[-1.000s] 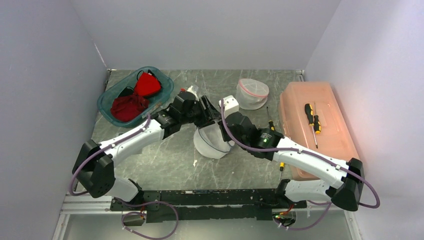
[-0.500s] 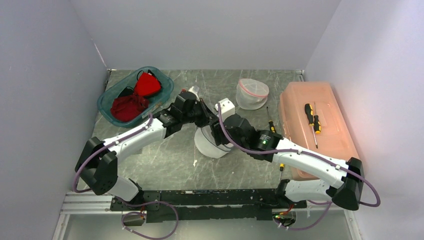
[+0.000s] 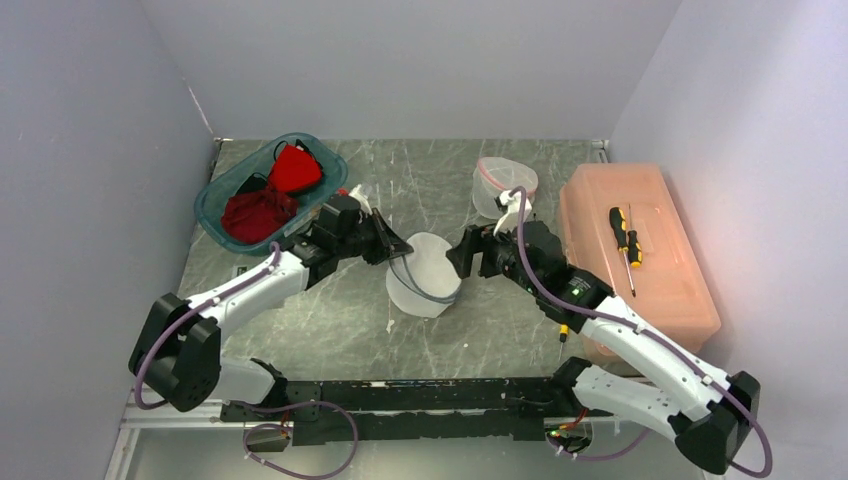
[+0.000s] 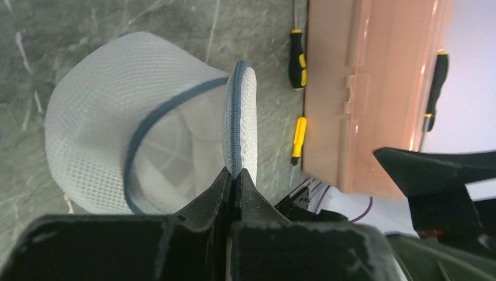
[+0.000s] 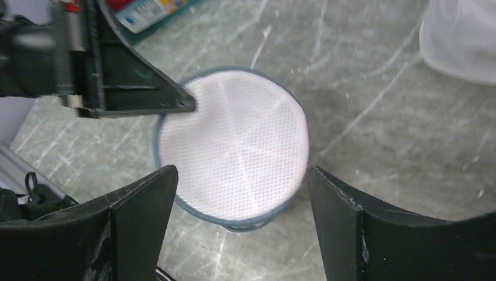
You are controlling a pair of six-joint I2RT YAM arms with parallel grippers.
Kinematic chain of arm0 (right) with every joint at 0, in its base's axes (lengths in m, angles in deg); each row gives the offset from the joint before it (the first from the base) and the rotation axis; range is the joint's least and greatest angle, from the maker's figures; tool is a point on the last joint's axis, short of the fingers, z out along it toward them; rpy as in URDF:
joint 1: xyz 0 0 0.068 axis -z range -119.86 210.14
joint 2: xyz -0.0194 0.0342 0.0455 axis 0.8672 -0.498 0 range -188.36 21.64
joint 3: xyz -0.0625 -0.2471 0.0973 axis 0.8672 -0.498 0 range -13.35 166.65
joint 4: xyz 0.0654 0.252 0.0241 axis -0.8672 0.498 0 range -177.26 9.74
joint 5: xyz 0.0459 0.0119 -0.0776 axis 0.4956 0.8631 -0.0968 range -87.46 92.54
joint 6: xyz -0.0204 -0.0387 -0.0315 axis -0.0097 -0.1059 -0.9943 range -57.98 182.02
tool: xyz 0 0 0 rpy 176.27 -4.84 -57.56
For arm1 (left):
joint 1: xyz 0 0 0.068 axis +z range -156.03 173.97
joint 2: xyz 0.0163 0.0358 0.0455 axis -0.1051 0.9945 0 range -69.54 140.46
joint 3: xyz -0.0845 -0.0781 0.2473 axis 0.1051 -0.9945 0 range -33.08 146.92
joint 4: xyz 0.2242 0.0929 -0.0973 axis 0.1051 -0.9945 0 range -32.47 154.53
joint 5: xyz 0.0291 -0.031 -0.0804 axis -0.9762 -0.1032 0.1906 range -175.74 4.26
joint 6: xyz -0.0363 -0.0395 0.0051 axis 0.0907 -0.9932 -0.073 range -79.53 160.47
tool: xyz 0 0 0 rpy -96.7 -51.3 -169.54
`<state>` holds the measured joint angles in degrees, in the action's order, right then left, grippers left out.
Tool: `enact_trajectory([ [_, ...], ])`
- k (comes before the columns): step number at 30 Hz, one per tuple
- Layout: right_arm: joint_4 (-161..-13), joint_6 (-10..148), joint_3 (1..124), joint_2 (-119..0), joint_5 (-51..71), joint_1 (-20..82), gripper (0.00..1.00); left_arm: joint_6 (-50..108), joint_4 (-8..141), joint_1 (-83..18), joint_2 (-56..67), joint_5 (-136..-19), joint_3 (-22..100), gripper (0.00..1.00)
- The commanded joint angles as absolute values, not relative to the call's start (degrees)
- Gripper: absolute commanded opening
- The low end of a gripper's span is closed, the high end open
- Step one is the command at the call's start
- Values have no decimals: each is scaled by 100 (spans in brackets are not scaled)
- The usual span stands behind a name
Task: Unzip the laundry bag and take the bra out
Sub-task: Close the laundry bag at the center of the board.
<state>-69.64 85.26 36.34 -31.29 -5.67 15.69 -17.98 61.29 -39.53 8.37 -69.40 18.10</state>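
The laundry bag (image 3: 425,285) lies mid-bench, its blue-edged flap (image 4: 241,111) pinched in the closed left gripper (image 4: 235,174); the right gripper (image 3: 470,262) hangs beside it, jaws wide, holding nothing. The mesh may slip from so small a pinch, or the light bag may lift whole. A second mesh bag (image 3: 503,187) and an orange box (image 3: 650,290) stand toward the right edge.

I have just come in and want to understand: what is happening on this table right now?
The left hand is shut on the zipper edge of the round flap of the white mesh laundry bag, holding it lifted off the bag. The right hand hangs open near the bag, touching nothing. No bra shows inside yet.
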Motion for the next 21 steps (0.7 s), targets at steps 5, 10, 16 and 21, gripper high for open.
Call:
enact_trajectory([
  [5,-8392,9738,2244,-3036,736,2399,80,-1285,6797,-3891,525,-6663,1187,3],
  [10,-9476,10368,1481,-3575,1700,3017,80,-1150,6803,-3858,392,-6806,990,3],
  [16,-10548,10845,1161,-4279,2433,3218,78,-1115,6838,-3821,286,-6818,887,3],
  [21,-11100,11112,1127,-4863,2668,3239,70,-1095,6870,-3812,237,-6832,858,3],
])
